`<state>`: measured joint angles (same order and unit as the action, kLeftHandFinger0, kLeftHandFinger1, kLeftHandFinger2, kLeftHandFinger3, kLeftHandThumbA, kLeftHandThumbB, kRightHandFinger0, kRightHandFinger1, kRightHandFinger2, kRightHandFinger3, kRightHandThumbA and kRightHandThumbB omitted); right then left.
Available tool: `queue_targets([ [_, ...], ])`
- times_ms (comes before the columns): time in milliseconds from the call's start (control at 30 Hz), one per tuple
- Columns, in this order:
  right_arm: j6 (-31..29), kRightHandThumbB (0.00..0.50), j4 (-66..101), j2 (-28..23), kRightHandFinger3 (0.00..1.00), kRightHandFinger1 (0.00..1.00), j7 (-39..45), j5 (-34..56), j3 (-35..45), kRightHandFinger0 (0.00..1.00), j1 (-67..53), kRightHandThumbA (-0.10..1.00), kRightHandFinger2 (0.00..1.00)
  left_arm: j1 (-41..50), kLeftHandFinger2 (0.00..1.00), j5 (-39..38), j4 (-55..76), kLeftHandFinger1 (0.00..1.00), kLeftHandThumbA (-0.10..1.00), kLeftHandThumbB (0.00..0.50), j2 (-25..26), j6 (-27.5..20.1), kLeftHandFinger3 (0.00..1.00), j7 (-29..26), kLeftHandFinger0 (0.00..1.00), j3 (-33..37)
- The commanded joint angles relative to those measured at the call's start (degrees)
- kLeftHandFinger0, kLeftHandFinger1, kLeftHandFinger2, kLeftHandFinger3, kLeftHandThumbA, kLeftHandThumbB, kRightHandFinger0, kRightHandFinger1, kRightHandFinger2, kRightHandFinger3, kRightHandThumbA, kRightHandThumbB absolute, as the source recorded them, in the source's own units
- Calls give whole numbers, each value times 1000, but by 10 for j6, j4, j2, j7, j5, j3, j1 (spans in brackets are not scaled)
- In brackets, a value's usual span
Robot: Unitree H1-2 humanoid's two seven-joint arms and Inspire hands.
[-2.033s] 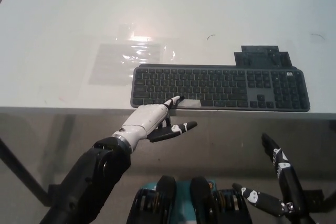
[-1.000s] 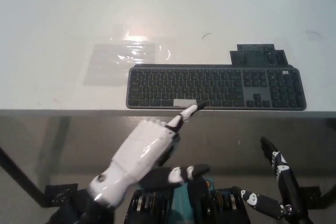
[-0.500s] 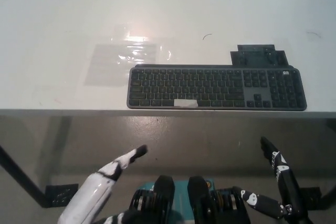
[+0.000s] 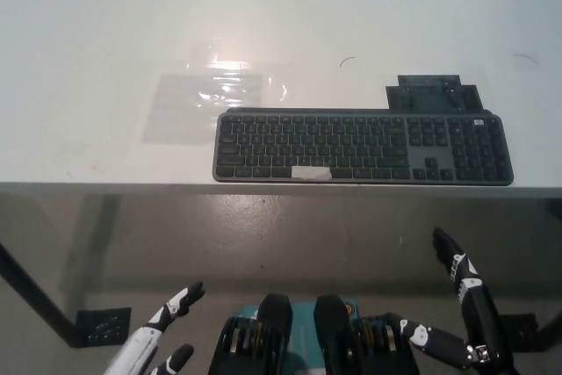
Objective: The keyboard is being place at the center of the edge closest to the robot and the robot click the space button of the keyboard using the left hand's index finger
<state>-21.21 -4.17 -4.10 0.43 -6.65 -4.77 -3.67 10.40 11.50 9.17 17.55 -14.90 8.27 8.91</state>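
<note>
A dark grey keyboard (image 4: 363, 147) lies along the near edge of the white table (image 4: 105, 32), a little right of centre. Its space bar (image 4: 311, 173) carries a pale strip. My white left hand (image 4: 158, 340) is at the bottom left, well short of the table edge and apart from the keyboard, its fingers spread and holding nothing. My black right hand (image 4: 461, 313) rests at the bottom right under the table edge, fingers apart and empty.
A clear plastic sheet (image 4: 211, 98) lies flat on the table just behind the keyboard's left end. A dark flat piece (image 4: 435, 92) sits behind the keyboard's right part. Grey floor (image 4: 351, 234) shows below the table edge.
My left hand has pulled back from the space bar and risen, and is now at the bottom left of my view. The keyboard and right hand stay put.
</note>
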Motion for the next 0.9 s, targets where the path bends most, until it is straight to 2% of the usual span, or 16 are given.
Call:
queue_targets([
  [0,-47,466,5,3,1000,1000,5,21,0,1000,6,1000,1000,-10,1000,-27,-10,1000,1000,338,-4,-30,1000,-5,1000,-14],
  [67,-48,466,3,3,1000,1000,3,19,1,1000,6,1000,1000,-12,1000,-34,-16,1000,1000,338,-4,-24,1000,-1,1000,-16],
  [133,-51,461,3,4,1000,1000,2,19,1,1000,6,1000,1000,-13,1000,-43,-18,1000,1000,376,-4,-14,1000,4,1000,-18],
  [200,-48,461,6,4,1000,1000,1,17,1,1000,5,1000,1000,-14,1000,-49,-20,1000,1000,390,-5,-8,1000,6,1000,-19],
  [433,-44,464,7,1,1000,1000,2,12,0,1000,8,1000,1000,-18,1000,-50,-23,1000,1000,376,-6,-5,1000,6,1000,-23],
  [500,-40,470,9,1,1000,1000,3,15,1,1000,8,1000,1000,-21,1000,-54,-28,1000,1000,346,-7,-18,1000,6,1000,-22],
  [633,-38,471,7,1,1000,1000,2,9,0,1000,8,1000,1000,-20,1000,-60,-26,1000,1000,355,-7,-7,1000,11,1000,-21],
  [700,-40,465,6,1,1000,1000,2,10,1,1000,10,1000,1000,-22,1000,-59,-30,1000,1000,338,-6,-19,1000,11,1000,-20],
  [867,-38,445,7,-1,1000,1000,1,3,0,1000,10,1000,1000,-24,1000,-54,-32,1000,1000,343,-7,-17,1000,11,1000,-21],
])
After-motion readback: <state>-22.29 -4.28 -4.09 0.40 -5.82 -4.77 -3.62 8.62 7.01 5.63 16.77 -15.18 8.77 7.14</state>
